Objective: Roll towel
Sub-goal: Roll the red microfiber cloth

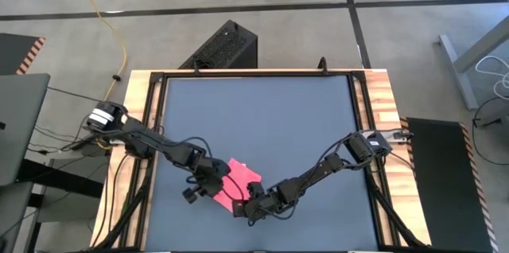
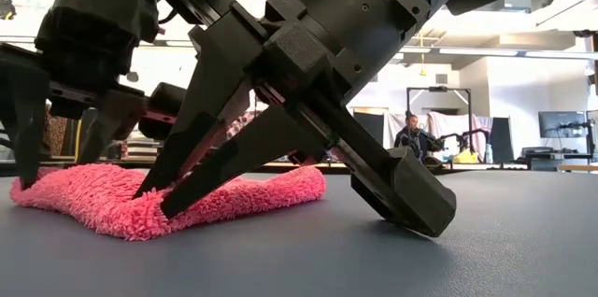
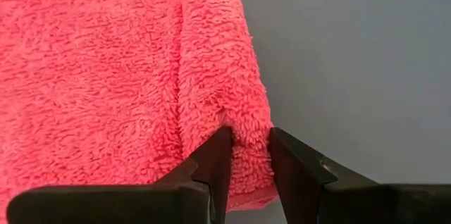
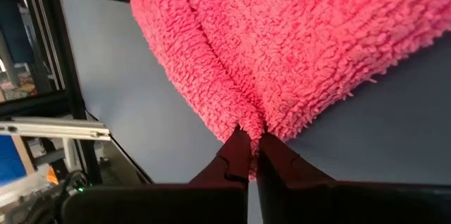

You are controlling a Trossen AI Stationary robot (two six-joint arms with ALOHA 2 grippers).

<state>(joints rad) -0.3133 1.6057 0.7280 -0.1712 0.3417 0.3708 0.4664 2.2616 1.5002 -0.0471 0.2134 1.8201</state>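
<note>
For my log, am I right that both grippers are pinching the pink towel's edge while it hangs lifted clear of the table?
Not quite. Only the right gripper pinches the towel at an edge; the left is still part open around an edge, and the low view shows the towel lying on the table, not lifted clear.

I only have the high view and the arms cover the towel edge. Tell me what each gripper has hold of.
Observer: The left gripper is still part open around the towel's edge, pile between the fingers.
Operator: Now the right one.
Observer: The right gripper is shut on a raised fold of the towel's edge.
Operator: Report whether the towel is off the table.
Observer: In the low view it lies on the table, humped in the middle.
</note>
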